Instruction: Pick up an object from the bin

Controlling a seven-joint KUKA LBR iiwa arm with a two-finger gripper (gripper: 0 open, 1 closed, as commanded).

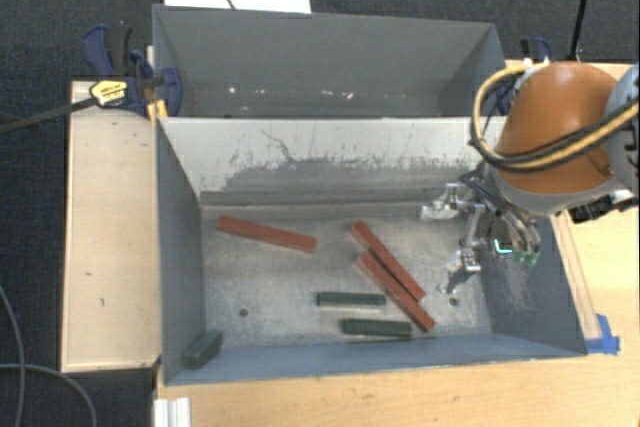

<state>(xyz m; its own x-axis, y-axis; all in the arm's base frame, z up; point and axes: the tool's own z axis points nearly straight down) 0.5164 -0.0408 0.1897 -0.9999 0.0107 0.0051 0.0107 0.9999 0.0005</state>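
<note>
Two red sticks (395,293) lie just left of the gripper (461,279). Whether it is released or clenched, I cannot tell.

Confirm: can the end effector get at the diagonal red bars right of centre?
Probably yes. The end effector hangs just right of the red bars, with bare floor between; the green bars lie on their left.

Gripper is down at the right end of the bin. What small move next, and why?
Probably a short shift toward the middle of the bin, onto the two red-brown sticks side by side. The gripper sits just beside them, over bare bin floor, and they are the nearest things to it.
</note>
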